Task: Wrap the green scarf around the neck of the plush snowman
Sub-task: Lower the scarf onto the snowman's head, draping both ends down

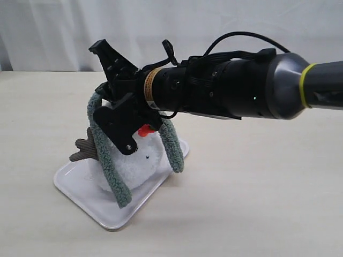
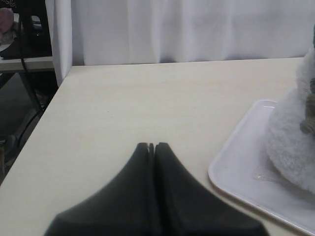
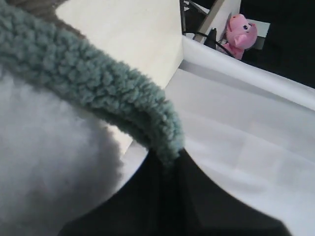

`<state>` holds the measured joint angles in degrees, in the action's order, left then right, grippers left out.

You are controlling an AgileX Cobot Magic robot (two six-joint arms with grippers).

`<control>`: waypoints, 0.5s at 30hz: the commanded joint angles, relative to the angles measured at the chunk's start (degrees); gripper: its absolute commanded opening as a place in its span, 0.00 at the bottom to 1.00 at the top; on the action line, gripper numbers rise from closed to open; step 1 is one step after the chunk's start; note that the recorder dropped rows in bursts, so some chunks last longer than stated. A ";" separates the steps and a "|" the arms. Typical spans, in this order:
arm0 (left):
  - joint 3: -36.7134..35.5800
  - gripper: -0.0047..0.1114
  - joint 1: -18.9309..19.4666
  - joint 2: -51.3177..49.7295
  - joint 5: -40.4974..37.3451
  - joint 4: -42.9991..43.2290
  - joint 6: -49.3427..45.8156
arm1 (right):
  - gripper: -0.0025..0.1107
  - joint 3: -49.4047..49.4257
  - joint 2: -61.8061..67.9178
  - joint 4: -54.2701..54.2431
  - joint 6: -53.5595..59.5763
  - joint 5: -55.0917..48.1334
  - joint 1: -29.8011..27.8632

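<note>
1. Right wrist view: the right gripper [image 3: 168, 156] has its jaws clamped on a fold of the green scarf [image 3: 98, 83]. It holds the fold close against the upper part of the plush snowman [image 3: 44, 167].
2. In the exterior view the scarf lies over the snowman like an arch. One end hangs down the snowman's front, on the side of its brown twig arm [image 1: 83, 150], and reaches the white tray [image 1: 80, 184] the snowman stands on. The other end hangs down the snowman's far side and reaches down to the tray's rim.
3. The right arm covers the snowman's head and neck, and only the orange nose [image 1: 143, 130] peeks out beneath it. I cannot tell whether the band sits in the neck groove or higher, over the head.
4. The left gripper [image 2: 151, 146] has its jaws pressed together on nothing. It is out over the bare worktop [image 2: 147, 98], well apart from the snowman and outside the tray's rim.
5. I judge the task to be about halfway. The scarf is draped on the snowman with both ends hanging free, but the ends are not crossed, so no turn around the neck is closed yet.
6. What probably remains is to settle the band into the neck, carry one end across the other, and let go.
</note>
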<state>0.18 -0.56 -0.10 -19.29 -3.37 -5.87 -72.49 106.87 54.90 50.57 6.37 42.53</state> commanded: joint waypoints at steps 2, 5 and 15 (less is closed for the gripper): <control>-0.18 0.04 -0.15 0.10 0.77 0.25 -0.08 | 0.06 -0.80 2.36 -0.14 -0.48 -0.77 -0.71; -0.18 0.04 -0.15 0.10 0.77 0.37 -0.08 | 0.06 -0.76 2.87 -0.14 -0.48 -0.24 -1.19; -0.18 0.04 -0.15 0.10 0.77 0.37 -0.08 | 0.10 -0.76 2.91 -4.92 -6.06 -0.22 -1.33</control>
<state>0.18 -0.56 -0.10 -19.29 -3.14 -5.87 -72.84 109.62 51.61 45.90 6.20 41.41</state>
